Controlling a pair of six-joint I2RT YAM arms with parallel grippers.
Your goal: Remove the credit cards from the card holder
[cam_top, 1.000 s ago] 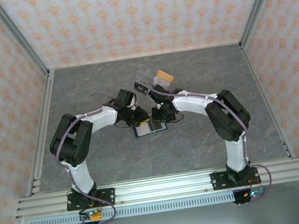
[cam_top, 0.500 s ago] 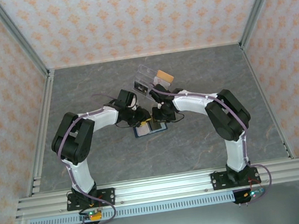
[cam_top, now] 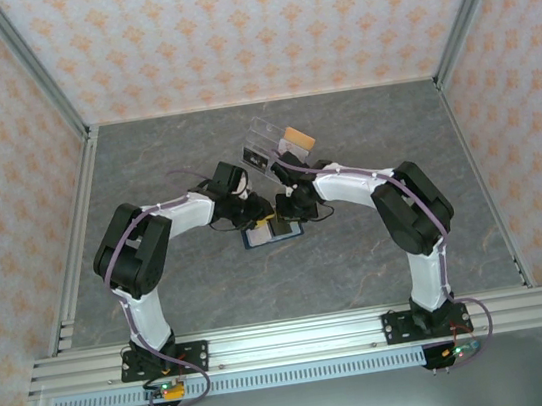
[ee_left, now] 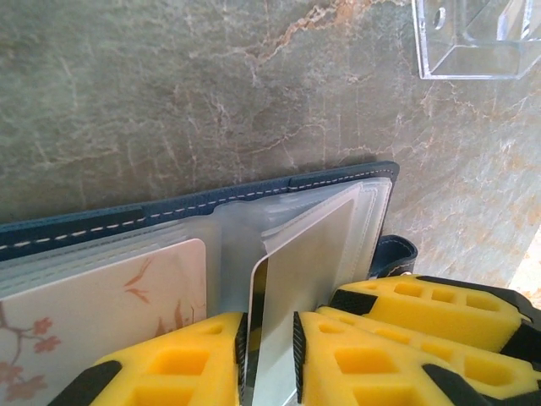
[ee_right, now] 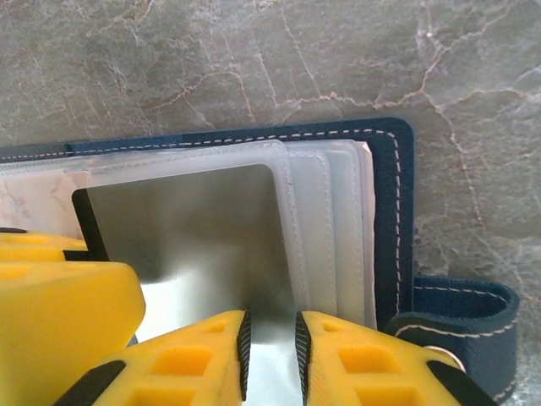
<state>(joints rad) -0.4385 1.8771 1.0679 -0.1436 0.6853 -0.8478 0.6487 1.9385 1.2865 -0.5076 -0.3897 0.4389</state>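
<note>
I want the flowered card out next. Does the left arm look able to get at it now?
Probably not yet: the left gripper is closing on a pale page, though the flowered card sits in view right beside it in the card holder.

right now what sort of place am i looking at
Probably a robot test cell: left arm and right arm bolted to an aluminium rail, patterned backdrop walls boxing in a grey stone-look tabletop.
</note>
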